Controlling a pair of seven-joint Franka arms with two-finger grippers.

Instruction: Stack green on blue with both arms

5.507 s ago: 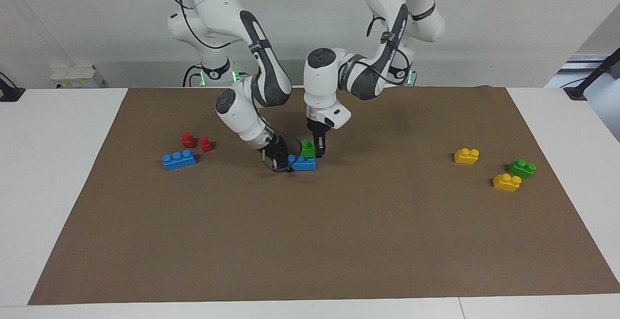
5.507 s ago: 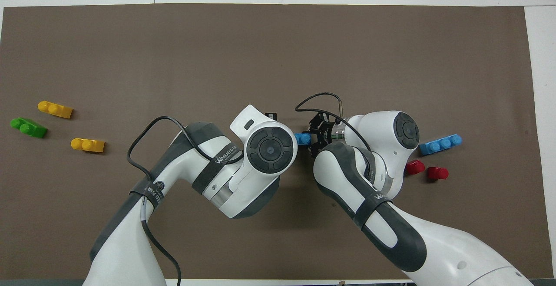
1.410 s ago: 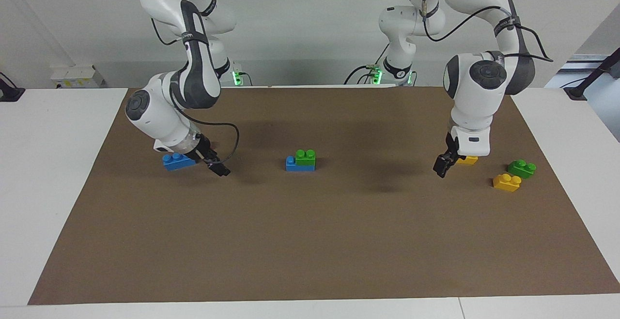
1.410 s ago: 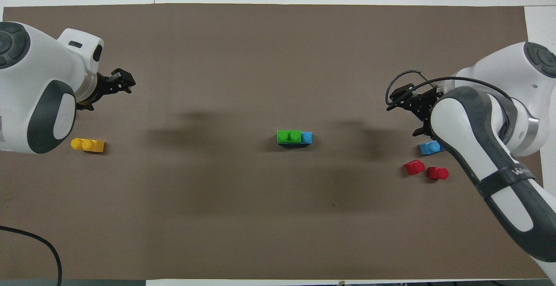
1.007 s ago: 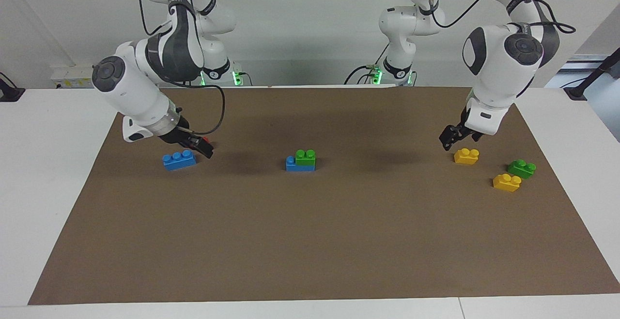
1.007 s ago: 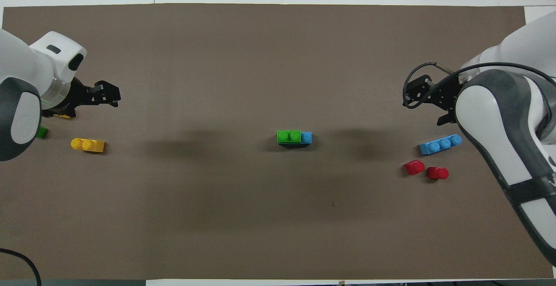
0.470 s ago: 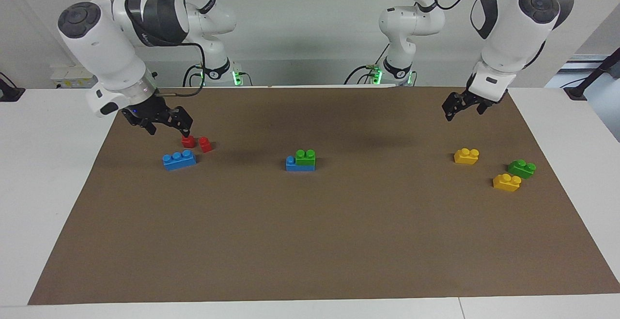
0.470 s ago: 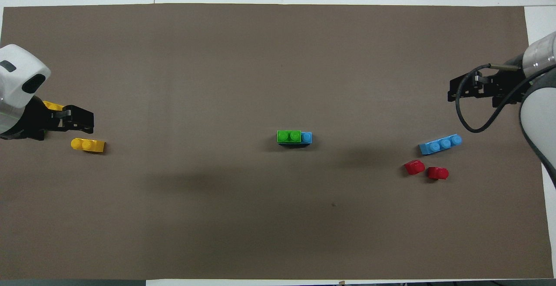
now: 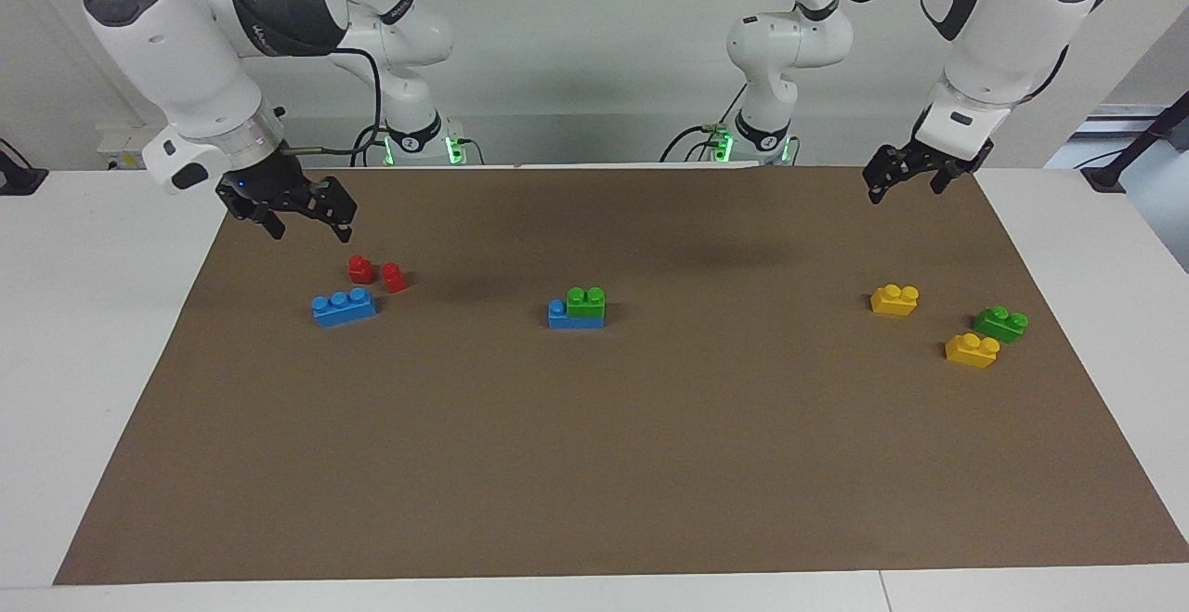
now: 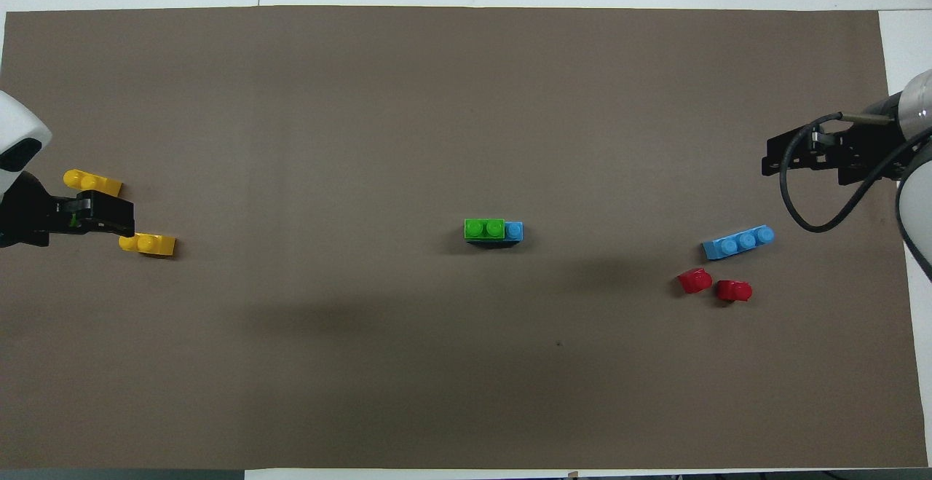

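**A:** Where did the green brick (image 9: 586, 301) lie?

**B:** On the blue brick (image 9: 560, 313) at the middle of the brown mat (image 9: 594, 463), seated on the part of it toward the left arm's end of the table (image 9: 102, 333). One blue stud showed bare toward the right arm's end. The stack's long axis ran from one arm's end of the table to the other.

**A:** And the pincers?

**B:** Both up in the air, well apart from the stack. The right pincer (image 9: 299, 212) hung over the mat's edge by the two red pieces (image 9: 376, 273), fingers spread, holding nothing. The left pincer (image 9: 908, 173) hung over the middle of the mat's edge at its own end, also spread and empty.

**A:** Which arm was nearer the stack?

**B:** Neither by much; the stack sat about midway between them. I judged the stacking done, with no further grasp called for.

**A:** The look-alikes?

**B:** A second blue brick (image 9: 345, 306) lay flat just beside the red pieces, nearest the right pincer. A second green brick (image 9: 1000, 323) lay toward the left arm's end beside two yellow bricks (image 9: 972, 350), mostly hidden in the overhead view under the left pincer.

**A:** Any containers?

**B:** None that I could see; everything lay straight on the mat.
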